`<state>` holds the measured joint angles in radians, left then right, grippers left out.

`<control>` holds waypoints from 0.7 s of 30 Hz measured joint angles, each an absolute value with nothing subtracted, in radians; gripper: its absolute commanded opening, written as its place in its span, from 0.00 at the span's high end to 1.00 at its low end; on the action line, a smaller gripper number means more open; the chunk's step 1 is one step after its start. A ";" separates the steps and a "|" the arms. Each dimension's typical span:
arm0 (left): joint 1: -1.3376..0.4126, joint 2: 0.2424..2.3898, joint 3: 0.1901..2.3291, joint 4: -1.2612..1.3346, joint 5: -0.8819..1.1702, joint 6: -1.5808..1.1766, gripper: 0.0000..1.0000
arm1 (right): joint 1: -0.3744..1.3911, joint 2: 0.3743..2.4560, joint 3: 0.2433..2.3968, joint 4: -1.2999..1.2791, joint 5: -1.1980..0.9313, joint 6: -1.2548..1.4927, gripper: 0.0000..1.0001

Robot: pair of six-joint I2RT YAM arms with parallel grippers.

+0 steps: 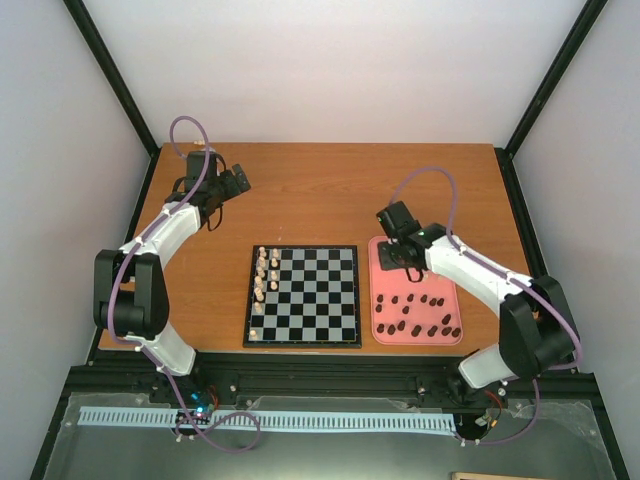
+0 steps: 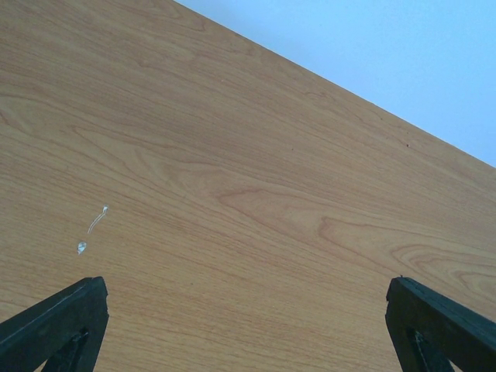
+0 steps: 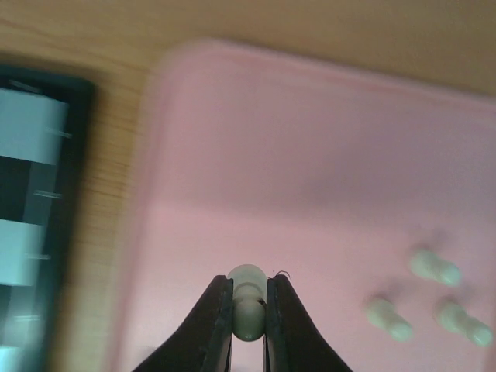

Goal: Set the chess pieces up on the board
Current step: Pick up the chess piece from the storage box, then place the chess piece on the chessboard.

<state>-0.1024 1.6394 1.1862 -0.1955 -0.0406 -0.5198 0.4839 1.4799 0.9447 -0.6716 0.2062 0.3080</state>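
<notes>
Right gripper [image 3: 249, 304] is clamped on a pale chess piece [image 3: 246, 276] over the pink tray [image 3: 310, 155], just right of the board [image 1: 320, 300]. Three loose pale pieces [image 3: 390, 319] lie on the tray, with dark pieces [image 1: 416, 329] in its near half. Left gripper [image 2: 244, 288] has jaws wide over the bare wood table [image 1: 320, 190] at the far-left corner. Standing pale pieces [image 1: 263, 275] partly fill the board's left columns; white walls [image 1: 330, 70] and black frame posts [image 1: 108, 70] box it in.

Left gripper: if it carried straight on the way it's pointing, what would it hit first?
The left gripper would likely meet the bare wooden table first. Ahead of its open jaws only wood grain shows, with nothing else in that line. Depth is unclear.
</notes>
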 measured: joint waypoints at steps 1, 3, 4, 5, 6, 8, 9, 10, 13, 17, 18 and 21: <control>-0.102 1.639 1.186 -0.196 -0.041 -0.520 0.00 | 0.512 1.469 0.972 -0.673 0.200 0.310 0.97; -0.102 1.639 1.186 -0.195 -0.041 -0.520 0.00 | 0.584 1.461 1.037 -0.672 0.190 0.315 0.97; -0.102 1.639 1.186 -0.195 -0.041 -0.520 0.00 | 0.622 1.464 1.066 -0.668 0.184 0.316 0.97; -0.102 1.639 1.187 -0.196 -0.041 -0.519 0.00 | 0.659 1.473 1.096 -0.667 0.180 0.319 0.97; -0.103 1.639 1.186 -0.196 -0.040 -0.520 0.00 | 0.697 1.490 1.127 -0.669 0.176 0.322 0.97; -0.102 1.639 1.187 -0.196 -0.041 -0.519 0.00 | 0.775 1.549 1.203 -0.669 0.174 0.326 0.97; -0.102 1.639 1.186 -0.196 -0.040 -0.519 0.00 | 0.814 1.588 1.242 -0.669 0.173 0.327 0.97; -0.102 1.639 1.187 -0.196 -0.041 -0.519 0.00 | 0.851 1.628 1.280 -0.669 0.169 0.327 0.97; -0.102 1.639 1.186 -0.196 -0.040 -0.519 0.00 | 0.949 1.755 1.380 -0.669 0.147 0.322 0.97; -0.103 1.639 1.186 -0.196 -0.040 -0.520 0.00 | 1.020 1.870 1.455 -0.673 0.100 0.311 0.97; -0.102 1.639 1.186 -0.196 -0.040 -0.519 0.00 | 1.029 1.894 1.473 -0.676 0.088 0.307 0.97; -0.103 1.639 1.187 -0.196 -0.040 -0.519 0.00 | 1.040 1.943 1.512 -0.681 0.059 0.300 0.97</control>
<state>-0.1028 1.6394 1.1866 -0.1955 -0.0399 -0.5194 1.0405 1.9430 1.5120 -0.6811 0.0586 0.2996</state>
